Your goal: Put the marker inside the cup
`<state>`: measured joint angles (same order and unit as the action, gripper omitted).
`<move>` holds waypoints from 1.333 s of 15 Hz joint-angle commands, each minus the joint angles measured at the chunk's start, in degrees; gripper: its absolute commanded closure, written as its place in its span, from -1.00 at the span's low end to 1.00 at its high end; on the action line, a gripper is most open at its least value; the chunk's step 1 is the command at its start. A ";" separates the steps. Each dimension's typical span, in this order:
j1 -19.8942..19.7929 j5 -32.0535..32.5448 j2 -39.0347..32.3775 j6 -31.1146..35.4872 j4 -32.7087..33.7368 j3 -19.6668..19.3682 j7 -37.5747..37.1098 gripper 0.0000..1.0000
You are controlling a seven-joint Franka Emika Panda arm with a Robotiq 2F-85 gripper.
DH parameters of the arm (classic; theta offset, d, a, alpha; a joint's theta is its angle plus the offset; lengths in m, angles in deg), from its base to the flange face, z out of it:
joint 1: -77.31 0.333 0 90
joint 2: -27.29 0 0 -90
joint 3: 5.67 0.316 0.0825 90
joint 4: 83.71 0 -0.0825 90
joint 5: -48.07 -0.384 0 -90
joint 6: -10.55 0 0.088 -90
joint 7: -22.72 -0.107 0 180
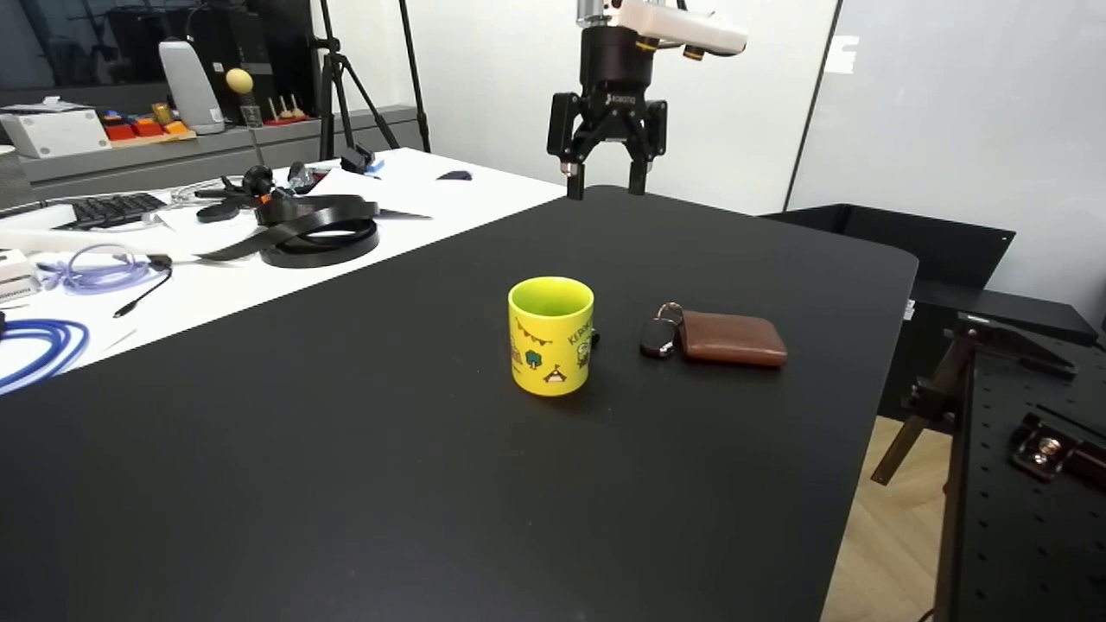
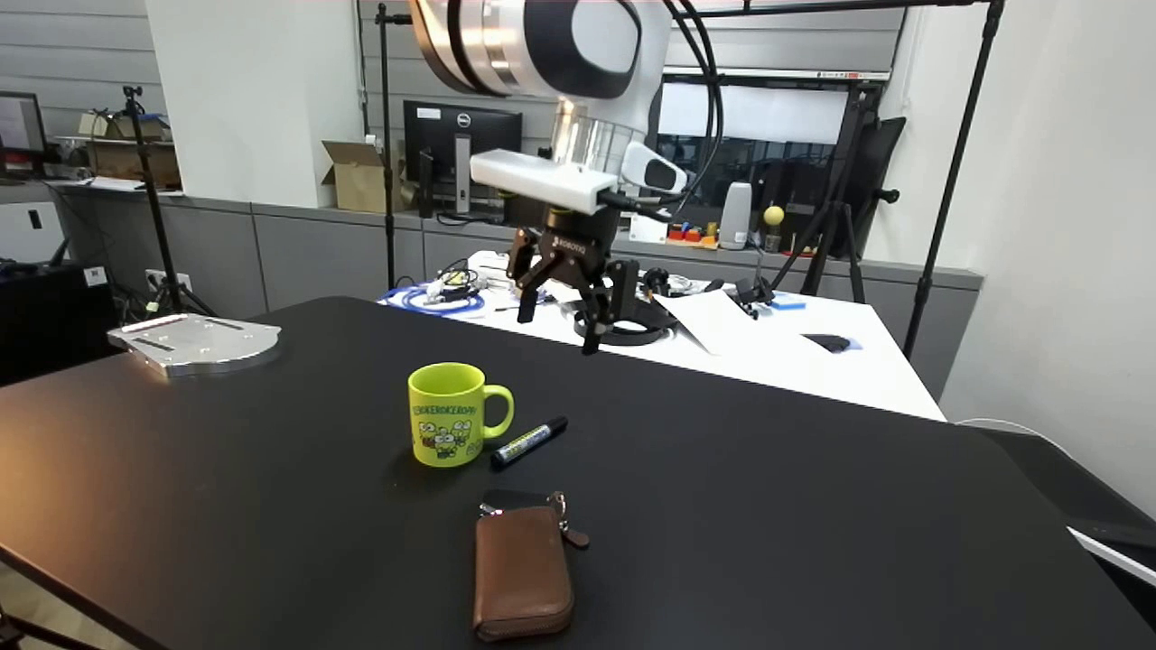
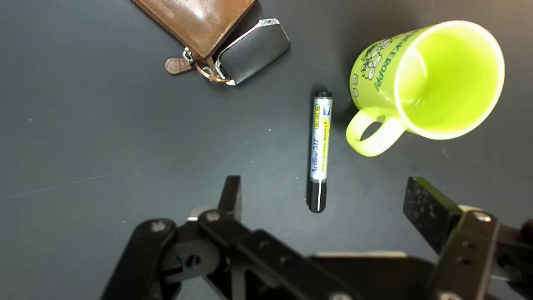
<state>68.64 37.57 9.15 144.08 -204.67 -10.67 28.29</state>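
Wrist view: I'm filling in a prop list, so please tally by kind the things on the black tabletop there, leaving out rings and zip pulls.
Artline whiteboard marker: 1
Yellow Keroppi mug: 1
Brown zip wallet: 1
Black key fob: 1
Total: 4

In an exterior view the arm point(image 2: 560, 54) hangs at the top; its gripper point(image 1: 607, 188) points downward, and the two fingers point(image 3: 431, 214) stand widely apart.

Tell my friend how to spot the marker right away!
On the big black table, find the bright yellow mug. The marker lies beside its handle. Unlike the mug and the brown wallet, it's a slim stick, black at both ends with a pale, printed middle.
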 commanded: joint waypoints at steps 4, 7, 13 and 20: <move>0.15 1.33 -0.23 1.34 -0.42 -0.18 -0.66 -1.00; 0.59 2.05 -2.06 3.95 -1.37 0.02 -0.92 -1.00; 1.09 1.85 -7.20 8.28 -0.81 1.07 -1.19 -1.00; -0.56 -1.75 -11.93 12.41 0.93 2.81 -1.18 -1.00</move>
<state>69.27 37.25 -1.00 155.69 -205.76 -8.95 28.29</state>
